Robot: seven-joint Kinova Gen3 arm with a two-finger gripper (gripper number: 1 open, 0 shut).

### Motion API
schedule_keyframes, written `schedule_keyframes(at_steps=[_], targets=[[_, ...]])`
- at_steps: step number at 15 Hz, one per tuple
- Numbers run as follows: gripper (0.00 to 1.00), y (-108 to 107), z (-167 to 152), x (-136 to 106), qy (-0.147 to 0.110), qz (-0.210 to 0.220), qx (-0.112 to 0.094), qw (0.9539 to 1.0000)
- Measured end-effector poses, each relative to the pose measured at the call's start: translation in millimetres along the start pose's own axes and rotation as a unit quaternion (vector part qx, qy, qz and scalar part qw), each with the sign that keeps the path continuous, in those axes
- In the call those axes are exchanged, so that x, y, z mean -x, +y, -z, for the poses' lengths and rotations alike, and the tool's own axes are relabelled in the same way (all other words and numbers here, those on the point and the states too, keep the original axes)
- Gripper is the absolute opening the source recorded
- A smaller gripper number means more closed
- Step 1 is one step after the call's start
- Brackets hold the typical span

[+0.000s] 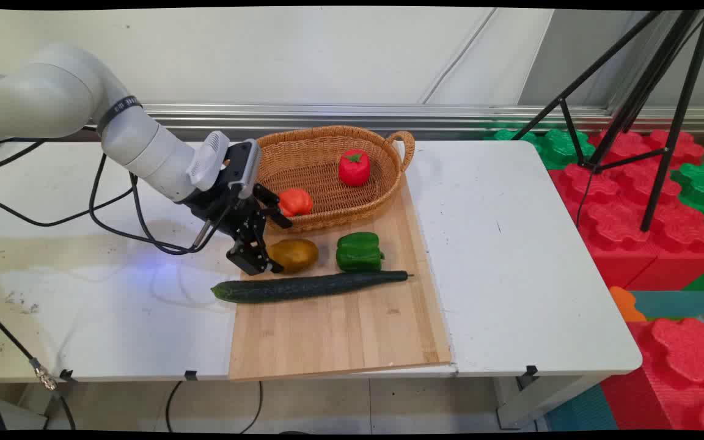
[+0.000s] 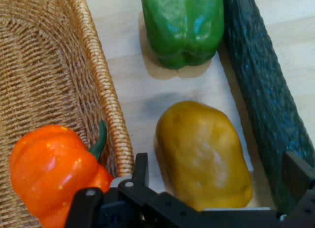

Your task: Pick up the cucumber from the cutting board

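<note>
My gripper (image 1: 277, 245) (image 2: 219, 175) is open, low over the left end of the wooden cutting board (image 1: 340, 330). A yellow-brown potato (image 1: 294, 255) (image 2: 202, 159) lies between its two fingers, with a gap on each side. One finger (image 2: 141, 170) stands beside the wicker basket's rim (image 2: 106, 90), the other finger (image 2: 297, 173) against the dark green cucumber (image 1: 309, 286) (image 2: 266, 90). An orange pepper (image 1: 295, 201) (image 2: 54, 174) lies inside the basket (image 1: 327, 137), just past the rim. A green bell pepper (image 1: 359, 251) (image 2: 182, 26) sits beyond the potato.
A red tomato-like vegetable (image 1: 354, 167) lies deeper in the basket. Black cables (image 1: 113, 214) hang from the arm over the table's left half. A black tripod (image 1: 645, 110) and red and green foam blocks (image 1: 633, 208) stand off the table's right side.
</note>
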Motion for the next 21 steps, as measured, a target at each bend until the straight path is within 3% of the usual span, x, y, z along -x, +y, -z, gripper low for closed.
schedule_keyframes(at_steps=[6, 11, 17, 21], targets=[[1.0, 2, 22, 5, 0.011, 0.001, -0.004, 0.9999], [1.0, 15, 53, 12, 0.018, 0.027, 0.008, 0.9994], [1.0, 43, 73, 33, 0.003, 0.065, 0.035, 0.9973], [1.0, 56, 70, 45, -0.008, 0.092, 0.042, 0.9948]])
